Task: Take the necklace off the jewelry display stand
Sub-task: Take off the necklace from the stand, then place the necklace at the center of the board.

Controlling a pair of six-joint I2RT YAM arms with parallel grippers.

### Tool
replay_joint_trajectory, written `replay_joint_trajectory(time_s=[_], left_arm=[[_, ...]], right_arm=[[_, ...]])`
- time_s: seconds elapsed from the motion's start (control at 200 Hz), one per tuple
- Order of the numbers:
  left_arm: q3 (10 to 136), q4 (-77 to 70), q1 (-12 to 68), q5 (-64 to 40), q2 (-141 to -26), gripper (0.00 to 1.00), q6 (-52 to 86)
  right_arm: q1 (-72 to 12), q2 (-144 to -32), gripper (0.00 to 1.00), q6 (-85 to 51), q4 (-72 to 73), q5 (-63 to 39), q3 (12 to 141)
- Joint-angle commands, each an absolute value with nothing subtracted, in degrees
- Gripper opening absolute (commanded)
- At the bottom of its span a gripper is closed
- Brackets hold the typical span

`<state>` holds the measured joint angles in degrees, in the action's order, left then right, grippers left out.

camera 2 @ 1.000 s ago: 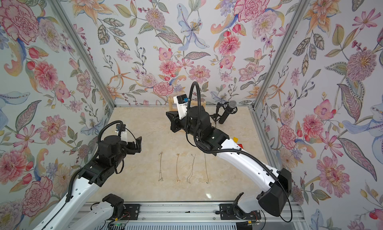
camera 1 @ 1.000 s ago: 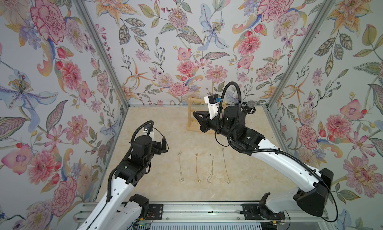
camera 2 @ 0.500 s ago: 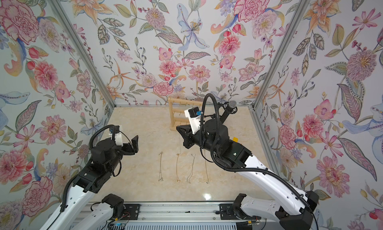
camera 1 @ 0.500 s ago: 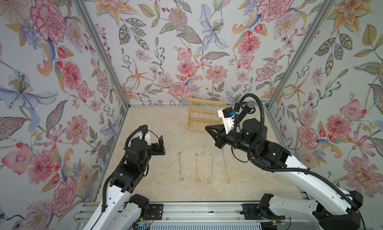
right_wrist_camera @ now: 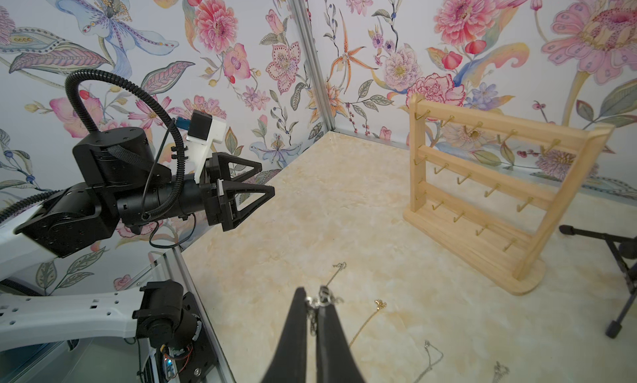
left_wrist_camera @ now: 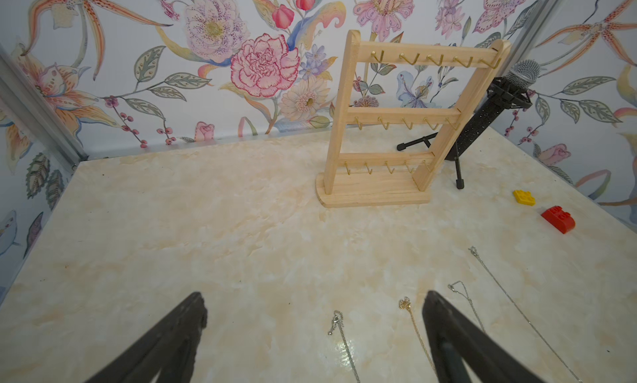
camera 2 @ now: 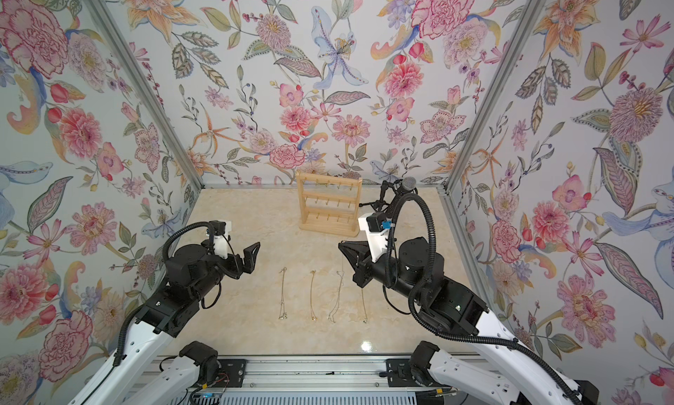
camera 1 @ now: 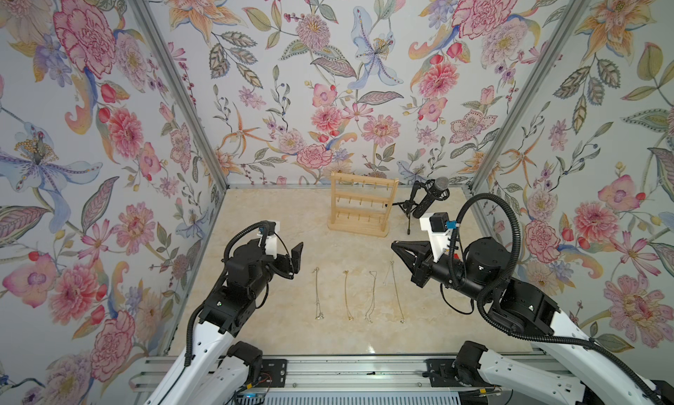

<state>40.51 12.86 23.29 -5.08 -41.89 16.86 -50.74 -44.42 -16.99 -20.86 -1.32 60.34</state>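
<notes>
Right tool (right_wrist_camera: 312, 290) seemingly pinches a silver necklace (right_wrist_camera: 313, 317); left tool (left_wrist_camera: 313, 295) gapes; jewelry display stand (left_wrist_camera: 403, 113) upright, bars along floral wall (camera 1: 328, 93), on marbled desk (camera 1: 262, 221).

1 second ago the right arm (camera 1: 485, 275) was stretched out to the wooden stand (camera 1: 357, 229), hiding part of it. It has since drawn back toward the near right side and folded at the elbow. The right fingers (camera 1: 408, 253) now hang over the tabletop (camera 1: 277, 210), well apart from the stand, which now stands uncovered. A thin silver necklace (right_wrist_camera: 312, 303) pinched at their tips has come away with them. The left fingers (camera 1: 297, 255) have edged slightly toward the middle.
</notes>
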Motion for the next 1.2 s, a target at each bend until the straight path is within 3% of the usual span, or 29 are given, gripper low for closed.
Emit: replay_joint_trajectory(time_s=[0.0,0.47,0.851,1.196], left_arm=[[41.36,10.51,25.44,-12.71,-43.83,0.99,15.60],[48.81,4.97,46.35,-9.93,-54.07,0.99,19.67],[47.53,-16.61,54.93,-23.72,-66.97,0.99,19.42],[50.16,-24.58,58.50,-33.28,-78.78,0.99,16.92]], right_arm=[[-49.32,-41.62,0.00,-18.56,-23.66,0.46,58.10],[-39.30,-32.85,0.00,-22.40,-25.96,-6.02,50.12],[-37.53,-29.63,0.00,-24.19,-26.46,-6.00,46.04],[-37.54,-26.63,0.00,-24.51,-28.36,-5.66,45.53]])
